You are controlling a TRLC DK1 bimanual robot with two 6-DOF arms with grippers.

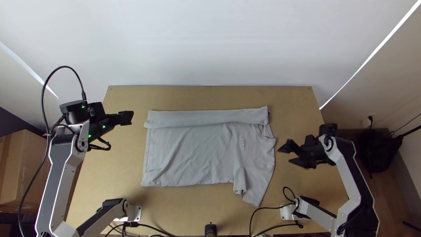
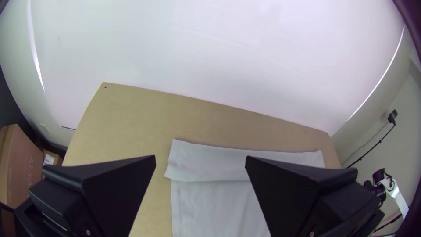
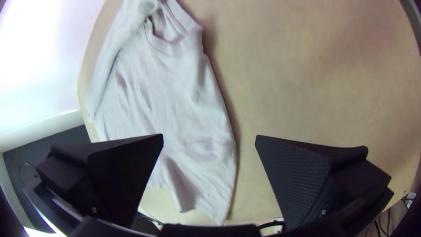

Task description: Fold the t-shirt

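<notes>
Your grey t-shirt (image 1: 188, 153) lies on the wooden bench (image 1: 298, 105), mostly spread, with its body running lengthwise from side to side. Its hem end is toward your left and its collar (image 1: 265, 131) toward your right. Along the shirt's far side, a long strip (image 1: 206, 117) is folded over onto the body. At the shirt's near right corner, a sleeve (image 1: 254, 191) points toward you. You can see creases running through the body, most plainly around that sleeve.

Your left claw (image 1: 126, 117) is off the shirt's hem end, near the far corner where the folded strip begins; its two black fingers are spread, with nothing between them. Your right claw (image 1: 284, 156) is just beside the shirt's collar end, on the right and a little nearer you than the collar. Its fingers are spread too and pinch nothing.

Beyond the shirt, past the bench's far edge, you have a white wall (image 1: 210, 44). Well apart from the shirt on your left stands a cardboard box (image 1: 22, 162). Nearer you than the shirt's sleeve, black cables (image 1: 252, 221) curve over the bench.
</notes>
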